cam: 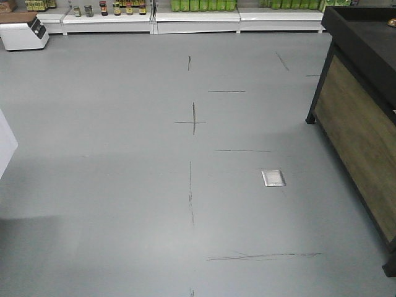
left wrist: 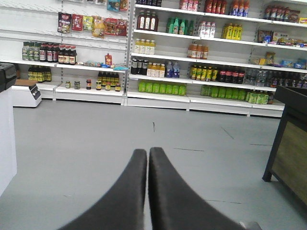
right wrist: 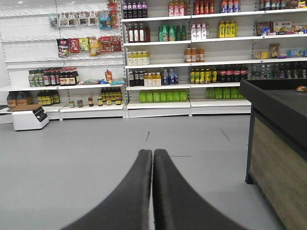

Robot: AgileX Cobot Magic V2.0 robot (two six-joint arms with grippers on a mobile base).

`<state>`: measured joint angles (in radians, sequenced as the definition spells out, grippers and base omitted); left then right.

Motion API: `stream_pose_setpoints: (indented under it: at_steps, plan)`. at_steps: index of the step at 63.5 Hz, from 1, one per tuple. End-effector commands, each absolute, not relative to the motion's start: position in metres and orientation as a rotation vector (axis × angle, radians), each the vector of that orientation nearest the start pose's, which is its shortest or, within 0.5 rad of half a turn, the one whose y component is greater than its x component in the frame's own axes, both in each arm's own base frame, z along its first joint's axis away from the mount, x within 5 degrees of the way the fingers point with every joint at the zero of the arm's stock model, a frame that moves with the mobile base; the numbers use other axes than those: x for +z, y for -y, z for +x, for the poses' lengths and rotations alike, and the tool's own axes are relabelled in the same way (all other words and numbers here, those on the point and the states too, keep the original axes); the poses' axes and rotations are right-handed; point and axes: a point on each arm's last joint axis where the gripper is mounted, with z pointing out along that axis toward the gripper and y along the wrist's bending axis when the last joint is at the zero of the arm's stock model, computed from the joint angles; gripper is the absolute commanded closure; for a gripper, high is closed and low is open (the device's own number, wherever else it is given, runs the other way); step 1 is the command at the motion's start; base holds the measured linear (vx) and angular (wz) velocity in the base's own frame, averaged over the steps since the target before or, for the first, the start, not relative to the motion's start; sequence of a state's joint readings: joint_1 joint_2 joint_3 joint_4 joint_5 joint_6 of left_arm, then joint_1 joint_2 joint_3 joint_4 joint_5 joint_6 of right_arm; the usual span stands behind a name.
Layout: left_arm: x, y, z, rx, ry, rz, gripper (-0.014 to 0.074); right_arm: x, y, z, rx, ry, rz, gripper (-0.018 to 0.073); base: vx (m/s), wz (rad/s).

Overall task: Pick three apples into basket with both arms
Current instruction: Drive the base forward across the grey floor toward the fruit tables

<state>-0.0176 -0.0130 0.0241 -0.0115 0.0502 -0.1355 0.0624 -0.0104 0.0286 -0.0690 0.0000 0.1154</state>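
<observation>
Left gripper (left wrist: 147,155) low centre of frame, jaws pressed together, empty. Right gripper (right wrist: 152,157) likewise. Apples, basket in no view. Visible: grey floor (cam: 124,185), store shelves (left wrist: 192,48) across top, dark counter (right wrist: 278,143) at right edge. Step looks like approach, nothing picked. Next: find fruit, open jaws.

**Free room and obstructions ahead of both arms**

The grey floor (cam: 124,154) lies open through the centre, crossed only by thin dark lines and a flush metal socket plate (cam: 273,178). On the right, a black-topped, wood-panelled desk (cam: 365,117) closes off passage. At the left edge stands a white cabinet (left wrist: 5,139). Stocked shelves (right wrist: 158,103) bound the far end, with a white machine (cam: 23,31) at their left foot. The left pincer (left wrist: 147,151) and right pincer (right wrist: 152,153), tips pressed together, face clear air.
</observation>
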Motion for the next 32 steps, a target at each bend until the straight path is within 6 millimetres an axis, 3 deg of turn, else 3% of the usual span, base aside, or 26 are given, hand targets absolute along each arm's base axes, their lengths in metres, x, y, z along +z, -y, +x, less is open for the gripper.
stream_pose_setpoints:
  at_steps: [1,32]
  plan:
    - [0.2013,0.0009,0.0559,-0.144,-1.472,-0.107,0.0603,0.2063,-0.0037,0.0556,0.085,-1.433,-0.016,0.0568,0.0,0.0]
    - [0.2013,0.0009,0.0559,-0.144,-1.472,-0.107,0.0603,0.2063,-0.0037,0.0556,0.085,-1.433,-0.016,0.0568,0.0,0.0]
